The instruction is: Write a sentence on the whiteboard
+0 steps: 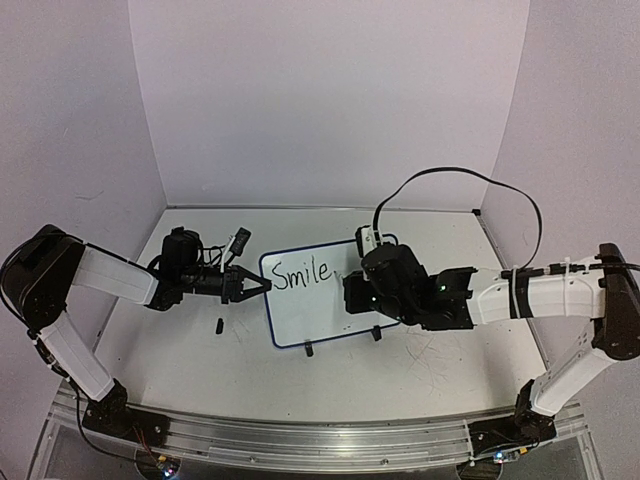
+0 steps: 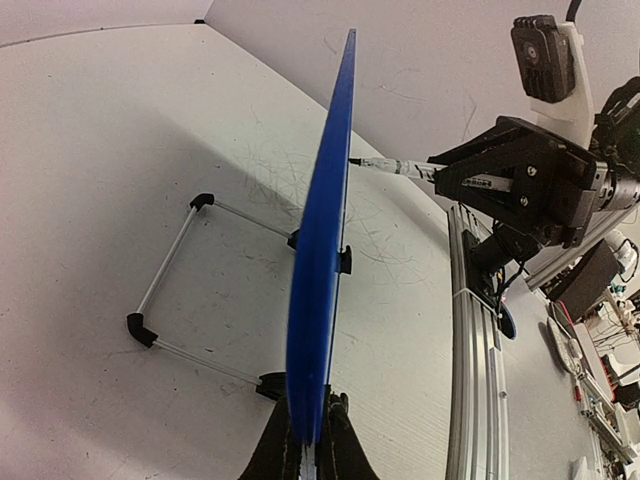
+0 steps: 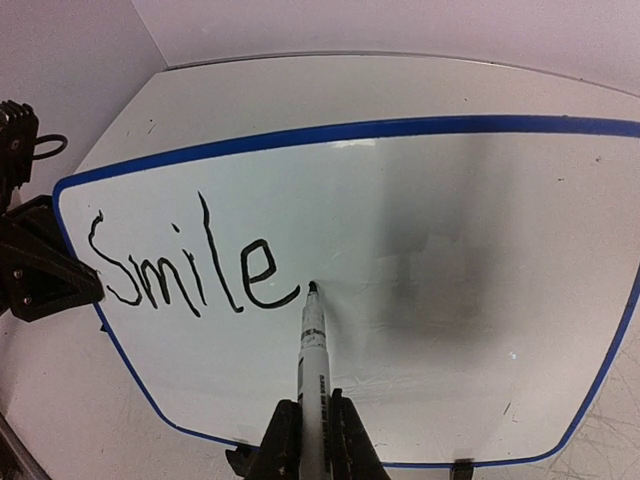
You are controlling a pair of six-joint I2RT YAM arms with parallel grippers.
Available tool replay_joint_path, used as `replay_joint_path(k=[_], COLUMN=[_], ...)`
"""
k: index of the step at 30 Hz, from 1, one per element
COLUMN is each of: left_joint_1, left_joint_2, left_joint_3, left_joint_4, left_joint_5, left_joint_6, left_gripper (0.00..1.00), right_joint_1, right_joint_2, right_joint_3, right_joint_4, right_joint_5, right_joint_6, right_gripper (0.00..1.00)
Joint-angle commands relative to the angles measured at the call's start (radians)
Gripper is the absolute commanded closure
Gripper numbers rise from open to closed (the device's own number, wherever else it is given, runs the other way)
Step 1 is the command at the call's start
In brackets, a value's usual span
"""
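Arms reached toward each other across the white desk [image 1: 430, 375] as I watched through the overhead camera. My left arm ran low and nearly level from its raised shoulder on the left, with the wrist pointing right. The left claw [image 1: 258, 285] was pressed together on the left edge of the whiteboard [image 1: 315, 315], pinching the blue rim. The left wrist view showed its two fingers clamped on either side of the board's near edge, with the board seen edge-on and standing upright.

My right arm came in from the right with the elbow bent and the forearm stretched leftward. Its dark wrist hung in front of the board's right half. The right claw [image 3: 310, 435] was closed around a marker [image 3: 312, 345], gripping its barrel. The tip pointed away from the camera and touched the white surface just right of the final letter.

The sentence [image 3: 190, 262] read only "Smile" in black handwriting, in the board's upper left area. The board stood near the middle of the desk on two small black feet [image 1: 308, 349]. A wire stand [image 2: 170, 290] reached out behind it on the desk.
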State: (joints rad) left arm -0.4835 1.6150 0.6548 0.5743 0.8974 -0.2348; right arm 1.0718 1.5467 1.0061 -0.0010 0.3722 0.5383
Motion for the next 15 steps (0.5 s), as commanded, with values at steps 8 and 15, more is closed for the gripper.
replay_joint_path(k=[8, 15], left_joint_1=[-0.003, -0.003], left_joint_2=[0.019, 0.017], left_joint_3=[0.029, 0.031], left_joint_4=[-0.058, -0.058], left_joint_5=[-0.05, -0.05], left_joint_6=[0.042, 0.042], left_gripper=[1.0, 1.0], right_joint_1=[-0.011, -0.012], right_joint_2=[0.024, 0.026], right_joint_3=[0.05, 0.055], right_joint_4=[-0.035, -0.064], right_joint_5=[0.031, 0.054], right_joint_6=[0.022, 0.038], right_gripper=[1.0, 1.0])
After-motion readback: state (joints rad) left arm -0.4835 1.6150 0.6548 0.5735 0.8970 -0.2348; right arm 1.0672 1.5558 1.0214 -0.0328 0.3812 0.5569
